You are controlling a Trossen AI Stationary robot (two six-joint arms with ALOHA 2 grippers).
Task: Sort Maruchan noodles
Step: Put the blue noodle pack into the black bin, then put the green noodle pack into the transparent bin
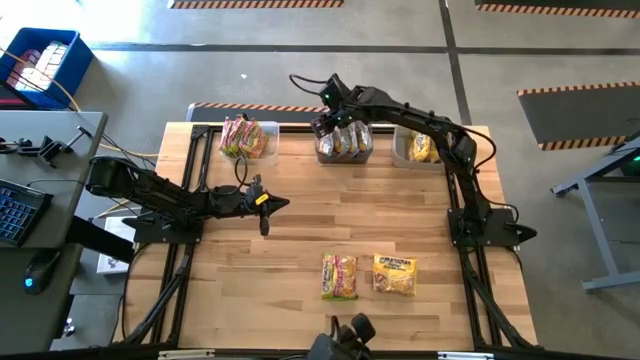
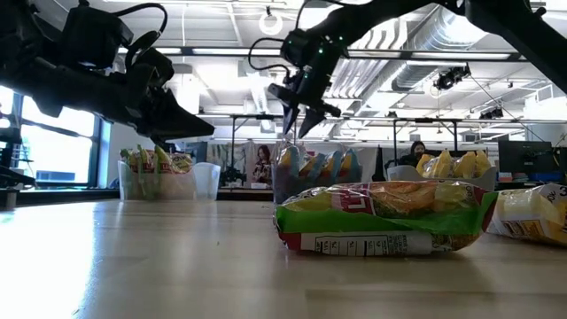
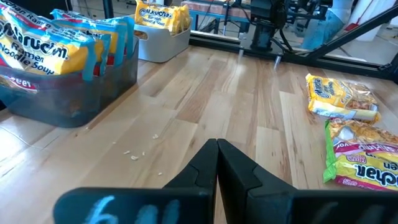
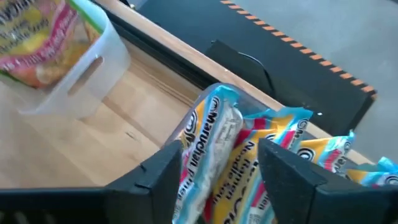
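Three clear bins stand along the table's far edge. The left bin holds pink and green Maruchan noodles, the middle bin blue and yellow ones, the right bin yellow ones. My right gripper hangs open just above the middle bin, fingers slanting down, on either side of an upright blue and yellow packet without touching it. Two more packets lie flat near the table's near edge: a green-edged one and a yellow one. My left gripper waits shut over the table's left half.
Bare wood lies between the bins and the two loose packets. A black and orange striped strip runs behind the bins. Beyond the table's left edge stand a desk with a keyboard and a blue crate.
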